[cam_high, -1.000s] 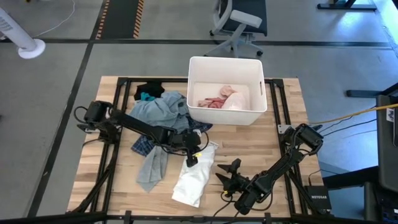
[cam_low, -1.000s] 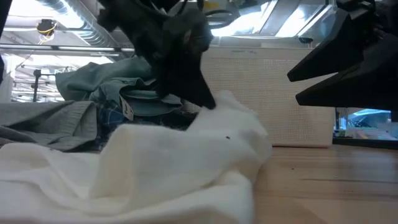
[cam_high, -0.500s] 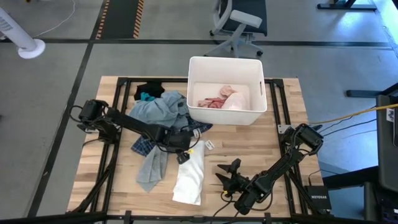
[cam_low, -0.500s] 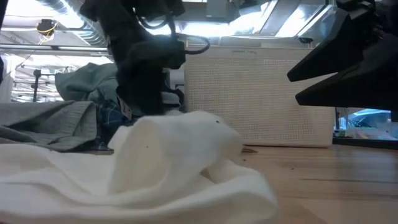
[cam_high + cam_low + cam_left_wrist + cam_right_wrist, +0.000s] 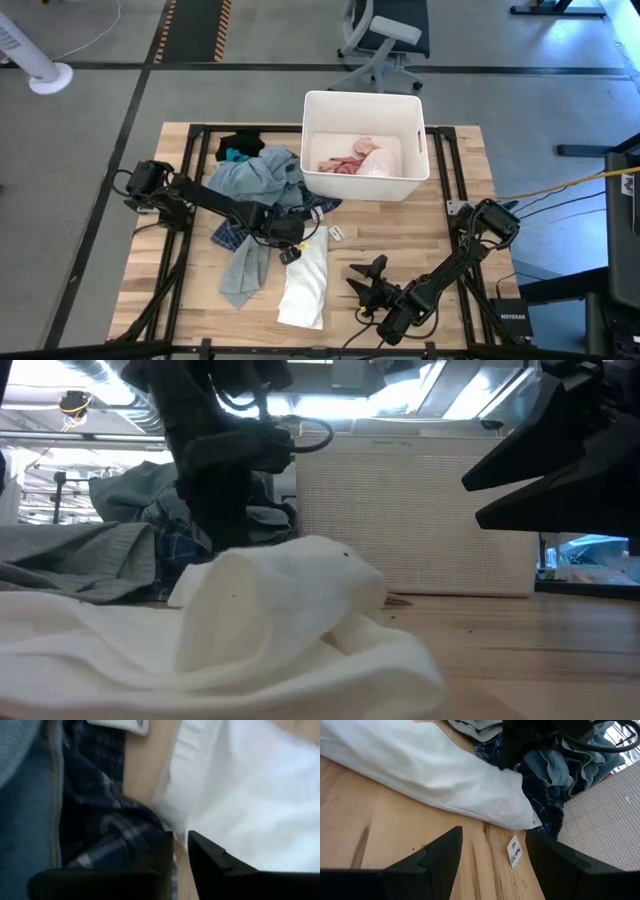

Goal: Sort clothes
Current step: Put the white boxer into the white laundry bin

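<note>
A white garment [image 5: 304, 283] lies on the pale wood surface [image 5: 400, 245], beside dark blue plaid cloth [image 5: 107, 827] and light blue-grey fabric [image 5: 255, 178]. The white bin [image 5: 412, 160] holds pink clothing [image 5: 350, 160]. Black [image 5: 235, 143] and teal [image 5: 234, 156] pieces sit at the pile's edge.

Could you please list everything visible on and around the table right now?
White fabric garment: one, white, front-centre of the table.
Light blue-grey garment: one, piled left of the bin.
Dark blue plaid garment: one, under the blue-grey pile.
Black garment: one, back left; a teal piece beside it.
Pink garment: one, inside the bin.
White rectangular plastic bin: one, back centre.
Small white tag: one, on the wood near the bin.
Wooden table: one, light wood.
Office chair: one, on the floor behind.
Left gripper: at the white garment's upper edge, fingers nearly closed.
Right gripper: front right, fingers open.
</note>
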